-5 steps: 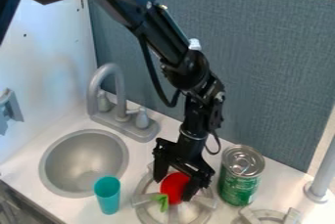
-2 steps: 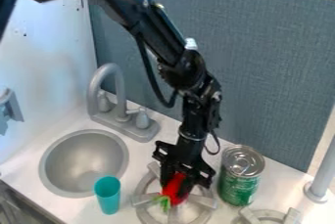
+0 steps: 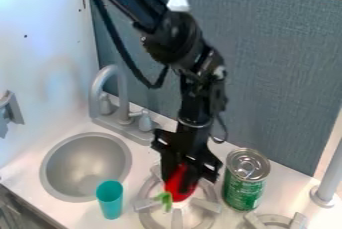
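Observation:
Over the left stove burner [image 3: 176,219], my gripper [image 3: 180,175] points down and is shut on a red toy vegetable [image 3: 178,185]. The vegetable's green stem [image 3: 165,199] sticks out at the lower left. Parts of its red body are hidden behind the black fingers. It hangs a little above the burner's grey prongs. Just right of the burner a green can [image 3: 244,185] with a metal lid stands upright.
A teal cup [image 3: 110,200] stands between the burner and the round sink [image 3: 85,167]. The grey faucet [image 3: 112,95] rises behind the sink. A second burner [image 3: 275,220] and a grey post [image 3: 328,183] are at the right.
The fingers have closed around the red vegetable, and the gripper has since risen slightly with it. The upper arm has shifted as well. Can and cup have stayed put.

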Controlling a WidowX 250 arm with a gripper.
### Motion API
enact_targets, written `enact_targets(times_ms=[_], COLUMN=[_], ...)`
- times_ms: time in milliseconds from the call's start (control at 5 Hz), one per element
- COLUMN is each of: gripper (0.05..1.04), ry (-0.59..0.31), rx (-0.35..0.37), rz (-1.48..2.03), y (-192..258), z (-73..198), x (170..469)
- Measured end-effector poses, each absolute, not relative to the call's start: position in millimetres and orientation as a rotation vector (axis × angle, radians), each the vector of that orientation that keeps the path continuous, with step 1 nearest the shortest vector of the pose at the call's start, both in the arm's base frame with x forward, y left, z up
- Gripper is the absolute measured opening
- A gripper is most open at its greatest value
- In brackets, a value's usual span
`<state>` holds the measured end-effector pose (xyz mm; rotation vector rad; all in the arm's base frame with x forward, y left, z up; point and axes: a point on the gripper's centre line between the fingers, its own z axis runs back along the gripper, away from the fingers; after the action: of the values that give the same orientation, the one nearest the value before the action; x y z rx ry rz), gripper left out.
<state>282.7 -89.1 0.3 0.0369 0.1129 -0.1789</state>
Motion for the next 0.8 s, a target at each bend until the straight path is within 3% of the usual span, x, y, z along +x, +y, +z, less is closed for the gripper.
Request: enact_targets(times_ms=[200,400,800], gripper=[0.446,0.446,0.446], ry=[0.142,0.254,0.332], rx=[0.009,0.028,0.057], rz=[-0.256,-0.309,-0.315], y=[-109.0,-125.5,-139.5], z=[-3.7,-32.2,-75.0], x=[265.1,246.6,245.3])
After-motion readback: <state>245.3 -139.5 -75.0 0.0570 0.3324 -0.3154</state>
